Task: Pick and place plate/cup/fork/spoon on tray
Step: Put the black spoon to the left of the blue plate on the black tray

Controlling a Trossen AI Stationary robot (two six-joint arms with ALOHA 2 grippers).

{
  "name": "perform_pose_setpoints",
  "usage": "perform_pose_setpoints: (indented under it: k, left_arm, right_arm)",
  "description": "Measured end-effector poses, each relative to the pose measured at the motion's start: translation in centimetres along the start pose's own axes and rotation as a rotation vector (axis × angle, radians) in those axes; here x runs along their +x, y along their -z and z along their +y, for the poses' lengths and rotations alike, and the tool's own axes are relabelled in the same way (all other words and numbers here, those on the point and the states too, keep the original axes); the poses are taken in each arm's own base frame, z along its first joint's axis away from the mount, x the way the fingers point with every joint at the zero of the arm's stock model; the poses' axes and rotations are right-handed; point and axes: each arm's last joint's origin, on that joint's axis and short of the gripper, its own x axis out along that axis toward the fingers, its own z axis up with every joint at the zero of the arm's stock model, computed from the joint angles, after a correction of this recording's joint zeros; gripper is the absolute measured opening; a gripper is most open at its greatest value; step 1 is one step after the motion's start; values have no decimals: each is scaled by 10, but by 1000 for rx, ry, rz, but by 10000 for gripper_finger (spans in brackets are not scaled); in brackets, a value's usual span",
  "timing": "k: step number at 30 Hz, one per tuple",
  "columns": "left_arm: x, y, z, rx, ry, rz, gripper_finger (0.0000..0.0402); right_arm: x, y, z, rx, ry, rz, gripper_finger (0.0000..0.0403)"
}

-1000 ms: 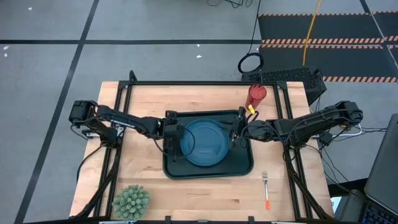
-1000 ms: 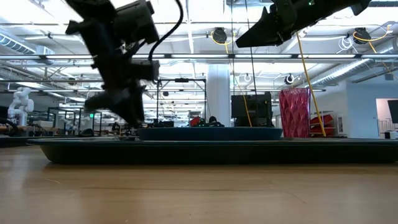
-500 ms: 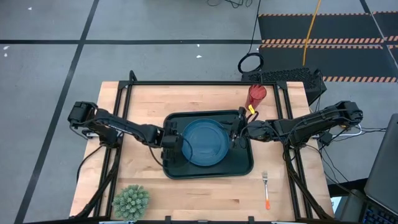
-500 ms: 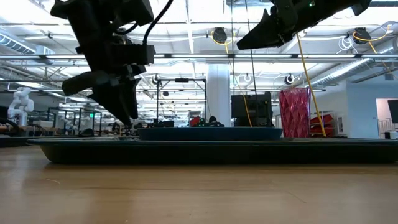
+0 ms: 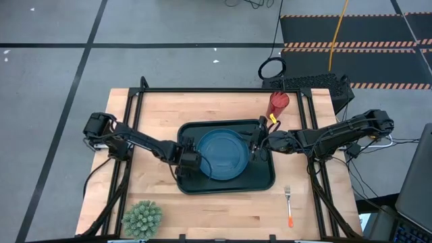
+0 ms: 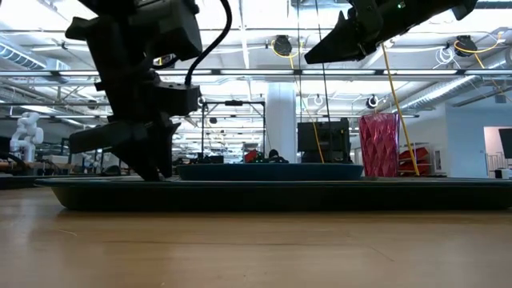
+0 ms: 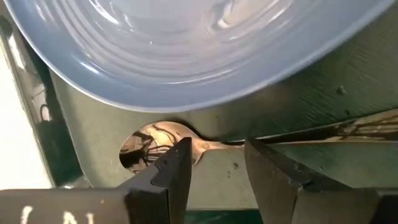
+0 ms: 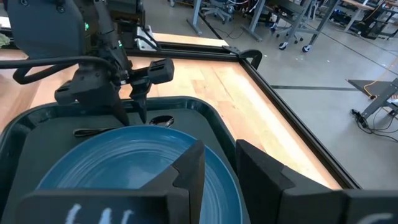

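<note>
The dark tray (image 5: 263,177) lies mid-table with the blue plate (image 5: 223,154) resting flat in it. The shiny metal spoon (image 7: 149,146) lies on the tray floor left of the plate, beside the plate's rim. My left gripper (image 7: 217,165) is open, pointing steeply down, one finger toward the spoon's bowl and one over its handle. My right gripper (image 5: 256,143) hangs open over the plate's right rim, holding nothing. The red cup (image 5: 279,103) stands on the table beyond the tray's far right corner. The orange-handled fork (image 5: 289,206) lies on the wood near right.
A spiky green plant (image 5: 142,217) sits at the table's near left corner. Bare wood stretches left of the tray and along the near edge. A black frame (image 5: 202,90) runs along the table's far edge.
My left gripper has moved toward the table's near edge along the tray's left side and come down lower over the spoon, staying open. The right arm, plate and spoon have kept still.
</note>
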Motion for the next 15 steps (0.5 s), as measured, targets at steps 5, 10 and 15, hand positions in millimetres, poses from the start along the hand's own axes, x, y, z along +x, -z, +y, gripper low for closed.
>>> perform_pose_setpoints:
  k: [5, 10, 15]
  left_arm:
    - [1, 0, 1, 0, -1, 2, 152]
    - [1, 2, 1, -4, 3, 15, 152]
    - [-2, 1, 2, -9, 1, 6, 152]
  right_arm:
    - [0, 0, 0, -1, 0, 0, 84]
    - [0, 0, 0, -3, 0, 0, 84]
    - [0, 0, 0, -3, 0, 0, 84]
